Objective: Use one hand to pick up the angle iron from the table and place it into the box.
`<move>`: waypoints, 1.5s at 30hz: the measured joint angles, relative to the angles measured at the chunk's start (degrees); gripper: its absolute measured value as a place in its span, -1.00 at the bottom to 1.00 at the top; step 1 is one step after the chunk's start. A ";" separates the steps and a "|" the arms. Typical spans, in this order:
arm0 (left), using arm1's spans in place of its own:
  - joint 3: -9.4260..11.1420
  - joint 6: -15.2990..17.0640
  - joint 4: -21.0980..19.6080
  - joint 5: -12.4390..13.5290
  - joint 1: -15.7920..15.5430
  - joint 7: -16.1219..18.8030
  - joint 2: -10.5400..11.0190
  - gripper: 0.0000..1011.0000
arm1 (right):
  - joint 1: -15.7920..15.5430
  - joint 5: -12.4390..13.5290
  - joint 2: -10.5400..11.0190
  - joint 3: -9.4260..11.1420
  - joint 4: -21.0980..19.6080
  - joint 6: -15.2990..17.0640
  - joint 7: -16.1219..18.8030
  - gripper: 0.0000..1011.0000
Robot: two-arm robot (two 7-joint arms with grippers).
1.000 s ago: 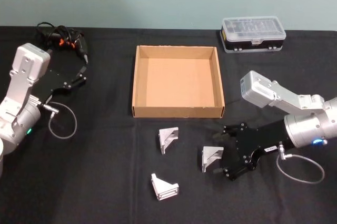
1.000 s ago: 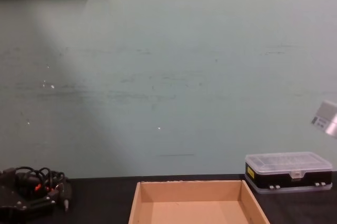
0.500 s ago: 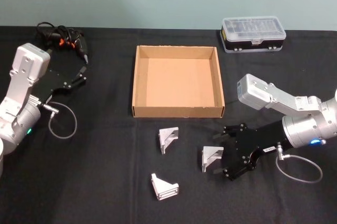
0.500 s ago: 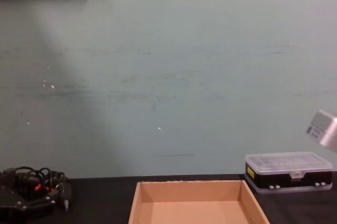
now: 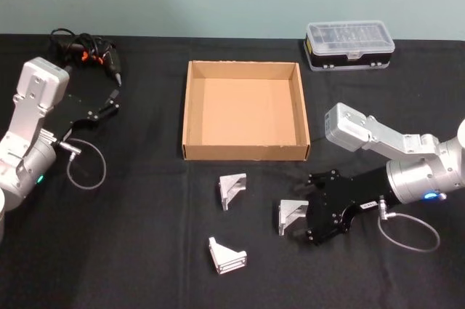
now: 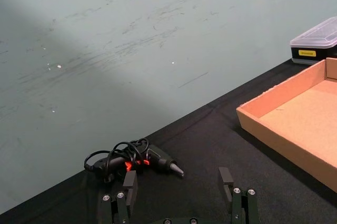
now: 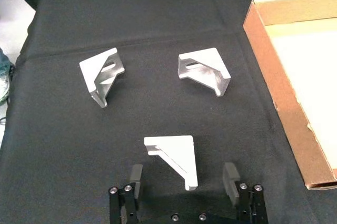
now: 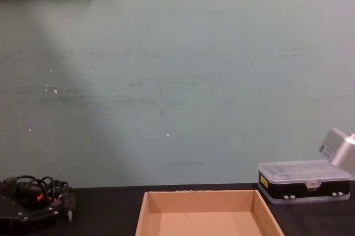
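Creeping leftward, the right black claw gripper (image 5: 296, 213) now has its spread fingers (image 7: 136, 174) on either side of one silver angle-iron bracket (image 5: 290, 215).

At far left, the left black claw gripper (image 5: 110, 103) hangs open above the matte black table (image 5: 145, 236). The shallow tan cardboard box (image 5: 245, 154) sits mid-table, with a second bracket (image 5: 232, 191) and a third bracket (image 5: 227, 258) nearer the robot. To their right, the straddled bracket lies on the table, touching neither finger.

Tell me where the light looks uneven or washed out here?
Chest view: the pale green wall is dimmer toward its upper left. Left wrist view: shade slants across that wall. Right wrist view: the tan cardboard box has a washed-out floor; the silver metal angle iron between the open fingers of the right gripper gleams on the black table.
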 joint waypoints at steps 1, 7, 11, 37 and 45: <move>0.00 0.00 0.00 0.00 0.00 0.00 0.00 0.98 | -0.03 -0.02 -0.04 0.00 0.04 -0.05 -0.02 0.89; 0.00 0.00 0.00 0.00 0.00 0.00 0.00 0.98 | -0.19 -0.04 -0.49 0.35 0.43 -0.42 -0.47 0.62; 0.00 0.00 0.00 0.00 0.00 0.00 0.00 0.98 | -0.21 -0.03 -0.72 0.55 0.59 -0.63 -0.58 0.40; 0.00 0.00 0.00 0.00 0.00 0.00 0.00 0.98 | 0.16 0.02 -1.79 0.80 1.98 -1.71 0.06 -0.84; 0.00 0.00 0.00 0.00 0.00 0.00 0.00 0.98 | 0.62 0.24 -1.88 1.47 1.11 -2.30 -0.18 -0.84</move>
